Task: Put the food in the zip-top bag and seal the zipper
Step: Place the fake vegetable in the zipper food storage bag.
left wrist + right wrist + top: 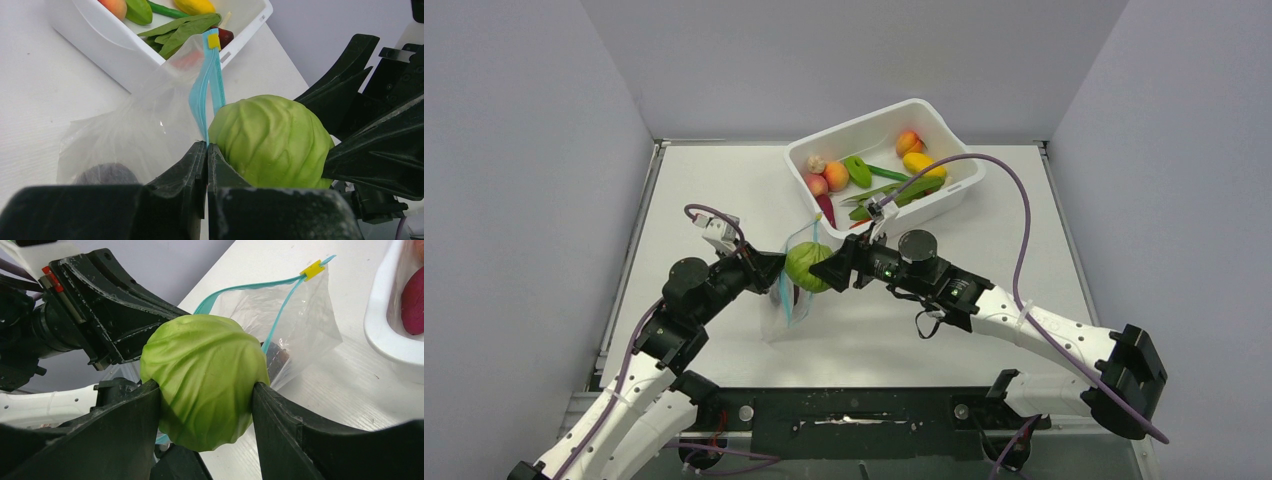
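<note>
Bag (789, 300): likely limp, slippery; table (704, 190) middle, left claw (207, 150) clamped tight on zipper (202, 95). Cabbage (807, 266): likely light, round; right claw (206, 390) part-spread, gripping its sides.

Thin clear plastic film, crinkly and glossy, on zip-top bag (145, 125); zipper (202, 100) smooth blue plastic strip. Matt ribbed leafy skin on green ball (205, 380), looks plastic. Matt black, slightly grainy plastic on left tool (206, 150) and right tool (206, 387); tub (100, 35) smooth glossy white plastic, bench (35, 100) matt white.
</note>
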`<action>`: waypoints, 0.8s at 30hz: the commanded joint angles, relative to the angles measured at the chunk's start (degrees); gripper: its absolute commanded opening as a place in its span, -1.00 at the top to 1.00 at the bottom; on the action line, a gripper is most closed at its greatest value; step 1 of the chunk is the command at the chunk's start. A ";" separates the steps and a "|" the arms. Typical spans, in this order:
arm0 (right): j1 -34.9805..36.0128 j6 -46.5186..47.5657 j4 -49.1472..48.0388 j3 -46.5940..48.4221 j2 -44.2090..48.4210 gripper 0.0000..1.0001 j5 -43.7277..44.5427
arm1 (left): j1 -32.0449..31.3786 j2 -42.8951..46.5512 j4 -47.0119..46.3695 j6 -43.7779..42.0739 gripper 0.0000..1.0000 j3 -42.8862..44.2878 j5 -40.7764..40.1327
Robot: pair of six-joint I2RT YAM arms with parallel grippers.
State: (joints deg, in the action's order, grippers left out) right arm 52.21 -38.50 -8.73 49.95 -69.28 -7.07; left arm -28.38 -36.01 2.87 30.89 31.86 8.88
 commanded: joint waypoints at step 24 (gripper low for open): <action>0.50 -5.05 6.18 8.05 -7.96 -0.09 7.11 | -0.54 0.48 -10.18 4.16 1.00 0.65 5.02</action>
State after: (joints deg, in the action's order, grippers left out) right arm 52.27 -41.39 4.29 54.78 -77.58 1.32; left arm -28.77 -35.86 -0.58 34.11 31.86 12.58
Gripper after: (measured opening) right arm 0.598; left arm 0.015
